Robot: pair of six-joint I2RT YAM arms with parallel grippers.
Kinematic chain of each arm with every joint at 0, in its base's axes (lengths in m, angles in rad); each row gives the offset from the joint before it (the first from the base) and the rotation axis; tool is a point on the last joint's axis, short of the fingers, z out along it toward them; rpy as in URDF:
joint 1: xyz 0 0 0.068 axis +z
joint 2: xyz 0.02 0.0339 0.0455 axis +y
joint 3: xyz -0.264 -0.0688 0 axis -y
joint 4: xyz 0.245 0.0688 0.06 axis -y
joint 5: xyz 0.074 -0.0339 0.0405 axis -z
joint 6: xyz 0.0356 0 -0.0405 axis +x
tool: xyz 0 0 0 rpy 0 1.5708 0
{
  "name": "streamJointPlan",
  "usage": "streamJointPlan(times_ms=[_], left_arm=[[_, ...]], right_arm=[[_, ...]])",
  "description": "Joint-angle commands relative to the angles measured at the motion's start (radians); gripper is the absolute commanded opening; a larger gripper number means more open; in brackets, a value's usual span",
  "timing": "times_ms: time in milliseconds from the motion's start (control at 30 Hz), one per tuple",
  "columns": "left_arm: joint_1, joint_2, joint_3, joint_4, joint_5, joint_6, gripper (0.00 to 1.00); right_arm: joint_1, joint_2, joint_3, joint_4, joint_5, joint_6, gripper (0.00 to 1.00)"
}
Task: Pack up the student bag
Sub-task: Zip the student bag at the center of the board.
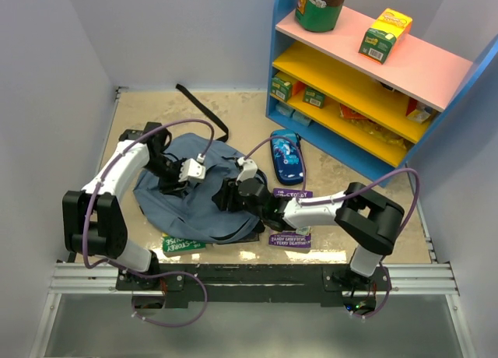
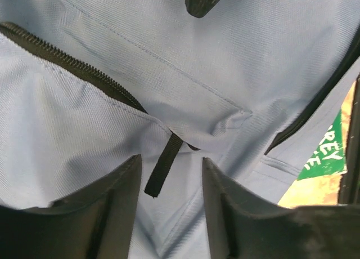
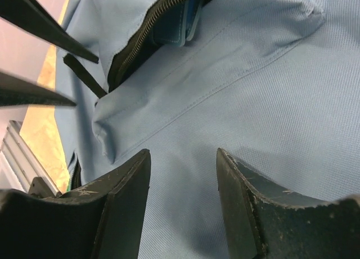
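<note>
Your student bag lies flat on the left half of the surface, your left claw and right claw both spread apart just over its fabric, gripping nothing, with what looks like a green book poking out underneath.

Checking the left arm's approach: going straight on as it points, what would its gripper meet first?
Probably the black zipper pull strap on the student bag, centred in the gap of the open left gripper; depth unclear.
</note>
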Motion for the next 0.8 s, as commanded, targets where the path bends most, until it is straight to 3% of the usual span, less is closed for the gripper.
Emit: streamJointPlan(times_ms=[0,133,233,267,433,767], left_arm=[[-0.041,-0.011,-0.001,0.045,-0.033,0.047,0.43],[-0.101,0.005,-0.025,0.087,-0.060,0.010,0.28],[-0.112,0.014,-0.027,0.098,-0.083,0.000,0.14],[-0.112,0.014,-0.029,0.098,-0.093,0.001,0.08],[-0.107,-0.006,-0.026,0.082,-0.137,0.004,0.00],[-0.078,-0.055,-0.024,0.046,-0.128,0.007,0.00]], right_arm=[[0.014,0.009,0.014,-0.005,0.047,-0.015,0.54],[0.014,0.027,0.044,-0.009,0.057,-0.022,0.49],[0.012,0.061,0.090,-0.022,0.050,-0.034,0.37],[0.012,0.068,0.100,-0.019,0.048,-0.042,0.27],[0.009,0.148,0.181,-0.025,0.044,-0.054,0.19],[-0.040,0.255,0.336,-0.005,0.007,-0.039,0.09]])
